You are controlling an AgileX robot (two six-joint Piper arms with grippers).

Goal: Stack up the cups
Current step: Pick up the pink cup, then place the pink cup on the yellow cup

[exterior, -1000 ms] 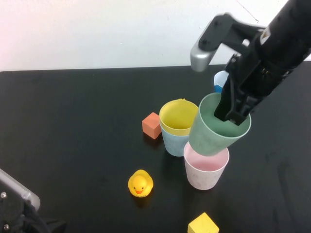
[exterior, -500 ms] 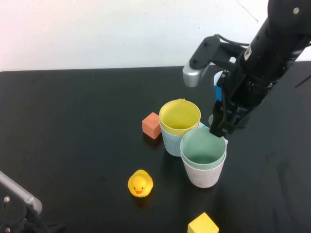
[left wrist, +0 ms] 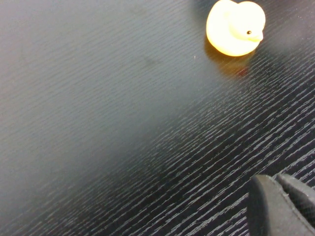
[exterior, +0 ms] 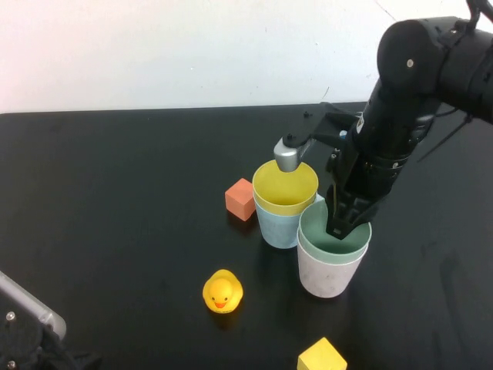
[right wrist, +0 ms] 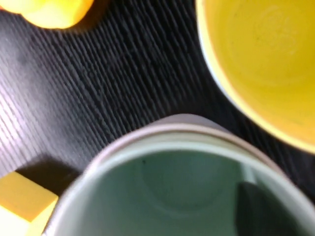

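The green cup [exterior: 333, 235] sits nested inside the pink cup [exterior: 327, 274] right of the table's centre. The yellow cup [exterior: 285, 185] sits nested in the light blue cup [exterior: 277, 227] just to their left, with a small gap between. My right gripper [exterior: 339, 223] is closing on the green cup's far rim, one finger [right wrist: 256, 206] inside it. The right wrist view shows the green cup's inside [right wrist: 172, 191], the pink rim [right wrist: 182, 120] around it and the yellow cup [right wrist: 261, 54]. My left gripper [left wrist: 280, 196] is shut and empty, low over the table at the near left corner.
A yellow rubber duck [exterior: 223, 292] stands in front of the cups; it also shows in the left wrist view [left wrist: 235, 27]. An orange-red cube [exterior: 240, 199] lies left of the yellow cup. A yellow cube [exterior: 322, 356] lies at the near edge.
My right gripper has lowered the green cup into the pink cup, and the nested pair has shifted slightly right. The left arm has not moved.
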